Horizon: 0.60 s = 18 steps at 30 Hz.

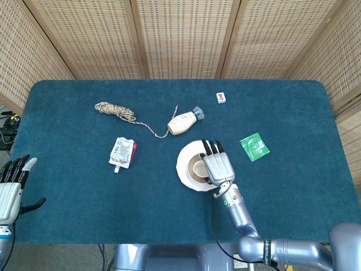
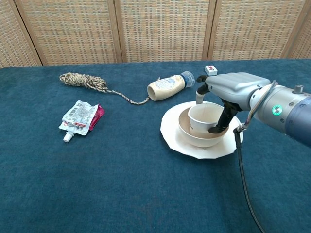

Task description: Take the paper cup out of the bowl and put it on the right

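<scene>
A dark blue tabletop (image 1: 293,186) stands before woven screens. At its centre a white plate (image 2: 172,138) carries a bowl (image 2: 187,133), and a paper cup (image 2: 203,118) stands upright inside the bowl. The right hand (image 2: 233,87) arches over the cup; its fingers (image 2: 219,124) reach around the rim, though a firm grip cannot be made out. The left hand (image 1: 11,186) rests at the tabletop's edge, fingers released.

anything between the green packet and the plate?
Only the right hand and its forearm, over the plate's right side. Otherwise bare blue cloth up to the green packet; head view shows it best.
</scene>
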Available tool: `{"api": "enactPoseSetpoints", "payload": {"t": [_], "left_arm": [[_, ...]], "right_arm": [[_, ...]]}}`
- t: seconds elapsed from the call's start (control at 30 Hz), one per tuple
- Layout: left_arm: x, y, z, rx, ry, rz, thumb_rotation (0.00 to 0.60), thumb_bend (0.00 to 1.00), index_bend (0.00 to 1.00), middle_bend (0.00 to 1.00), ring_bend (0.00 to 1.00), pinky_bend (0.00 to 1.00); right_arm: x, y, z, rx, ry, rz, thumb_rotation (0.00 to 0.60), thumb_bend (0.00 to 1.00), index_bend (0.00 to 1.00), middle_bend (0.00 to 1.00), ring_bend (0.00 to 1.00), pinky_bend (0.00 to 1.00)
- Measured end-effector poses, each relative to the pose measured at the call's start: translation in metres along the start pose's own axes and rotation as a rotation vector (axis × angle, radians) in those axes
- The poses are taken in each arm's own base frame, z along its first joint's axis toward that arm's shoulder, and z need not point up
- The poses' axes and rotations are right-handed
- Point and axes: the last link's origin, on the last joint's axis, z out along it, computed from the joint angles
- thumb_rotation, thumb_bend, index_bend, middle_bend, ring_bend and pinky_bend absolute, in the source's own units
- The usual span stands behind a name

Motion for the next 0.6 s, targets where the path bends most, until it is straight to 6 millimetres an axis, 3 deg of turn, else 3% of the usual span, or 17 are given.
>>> {"api": "enactPoseSetpoints", "payload": {"t": [0.37,0.6], "left_arm": [[0.000,0.000,0.000,0.000,0.001,0.004,0.600,0.03,0.00,0.00,0.00,0.00],[-0.001,0.002,-0.001,-0.006,0.002,0.009,0.600,0.03,0.00,0.00,0.00,0.00]], "right_arm": [[0.033,0.003,-0.009,0.001,0.087,0.009,0.600,0.40,0.45,0.10,0.00,0.10],[0.065,0.029,-0.016,-0.073,0.168,0.021,0.600,0.40,0.45,0.09,0.00,0.10]]}}
